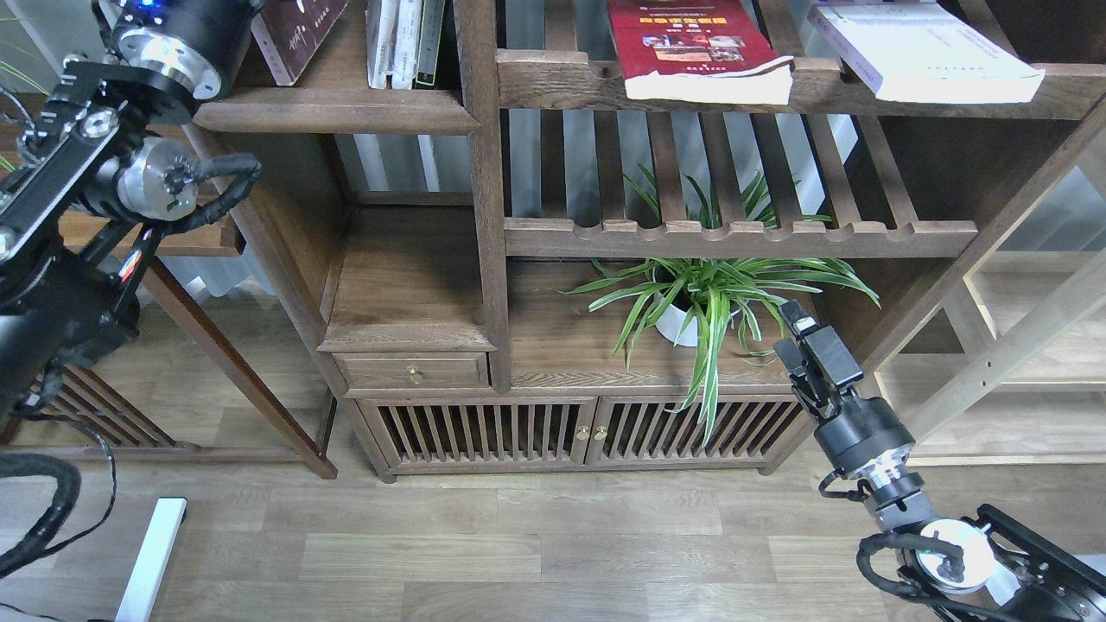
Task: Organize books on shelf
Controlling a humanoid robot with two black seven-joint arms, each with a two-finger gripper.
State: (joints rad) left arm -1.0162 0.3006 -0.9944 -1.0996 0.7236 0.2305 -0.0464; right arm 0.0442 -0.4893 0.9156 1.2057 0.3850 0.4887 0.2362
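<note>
Up top, the left claw is out of view, its hold unknowable; the leaning maroon book (298, 34) could topple off the shelf (337, 111). Right claw (799, 333) idles, seemingly closed, empty.

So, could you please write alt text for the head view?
The left arm holds a maroon book at the solid shelf, top left. A red book and a white book lie on a slatted rack; the right gripper idles low.

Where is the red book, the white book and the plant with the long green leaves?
red book (683, 43), head view, on its red front cover.
white book (929, 47), head view, on its pale cover.
plant (713, 298), head view, on the middle of its leaves.
</note>
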